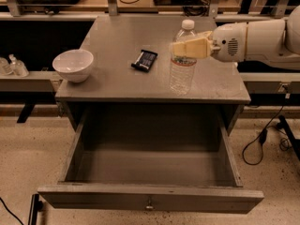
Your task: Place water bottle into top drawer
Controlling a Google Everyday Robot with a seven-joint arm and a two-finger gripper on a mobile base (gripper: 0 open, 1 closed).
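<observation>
The water bottle [182,71], clear with a white cap, stands upright over the front right part of the grey cabinet top [117,36]. My gripper [183,49] reaches in from the right with its tan fingers [194,47] shut around the bottle's upper body, just below the shoulder. I cannot tell whether the bottle's base rests on the top or hangs just above it. The top drawer [93,198] is pulled fully open below, with a small metal knob [149,204] on its front panel. Its inside shows nothing in it.
A white bowl [73,65] sits on the cabinet top at the front left. A black packet [144,60] lies near the middle, left of the bottle. Small clear bottles [14,65] stand on a ledge at far left. Cables [262,144] trail on the floor at right.
</observation>
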